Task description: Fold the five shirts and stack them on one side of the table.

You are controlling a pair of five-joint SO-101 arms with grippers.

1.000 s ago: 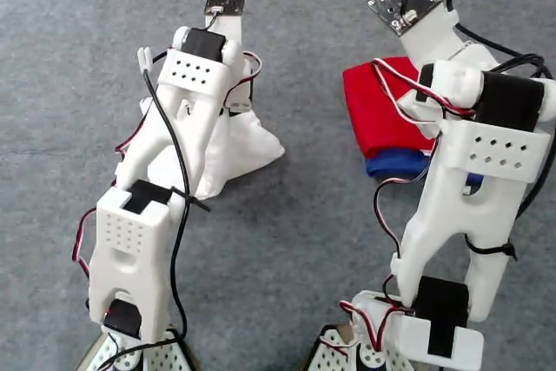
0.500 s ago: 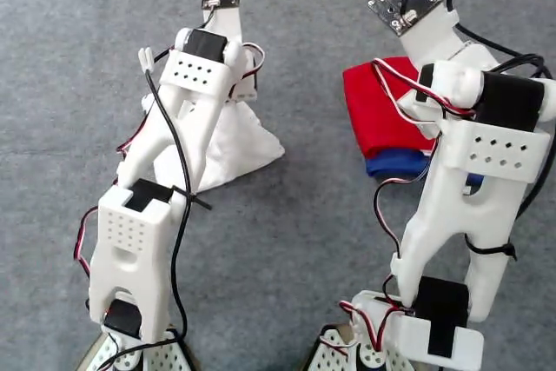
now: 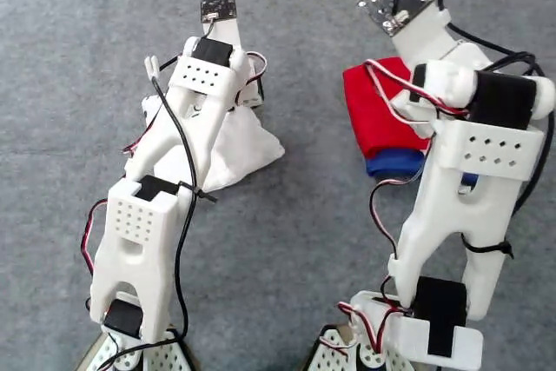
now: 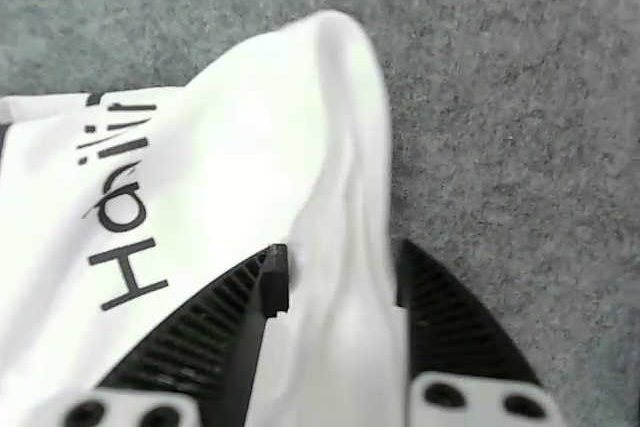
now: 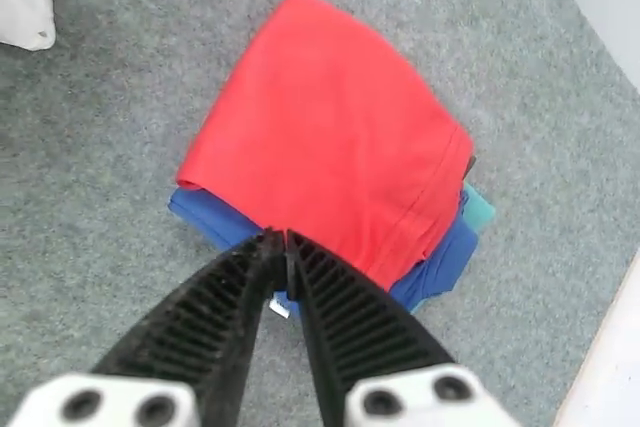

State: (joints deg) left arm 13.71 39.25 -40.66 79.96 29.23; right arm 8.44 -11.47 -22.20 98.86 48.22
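**Shirts: one white between my open left jaws, a folded pile at the right**

The grey tabletop (image 3: pixel 304 241) carries two lots of cloth, well apart. At the far right a folded red shirt (image 5: pixel 330 147) lies on top of a blue shirt (image 5: pixel 440 257), with a strip of teal cloth (image 5: pixel 478 209) showing at the pile's edge. Left of centre sits the white shirt (image 3: pixel 239 141), bunched into a rumpled peak. My left arm (image 3: pixel 174 162) stretches over it and hides much of it from the high view. My right arm (image 3: pixel 473 171) stands over the near side of the pile.

My left jaws are open around a thick fold of the white shirt; the cloth fills the gap between them and drapes off to one side. My right jaws are pressed together with nothing between them. Their tips hang above the near edge of the blue shirt, and they do not touch it.

Since a second ago my left arm has leaned farther and slightly to the right. My right arm has barely shifted.
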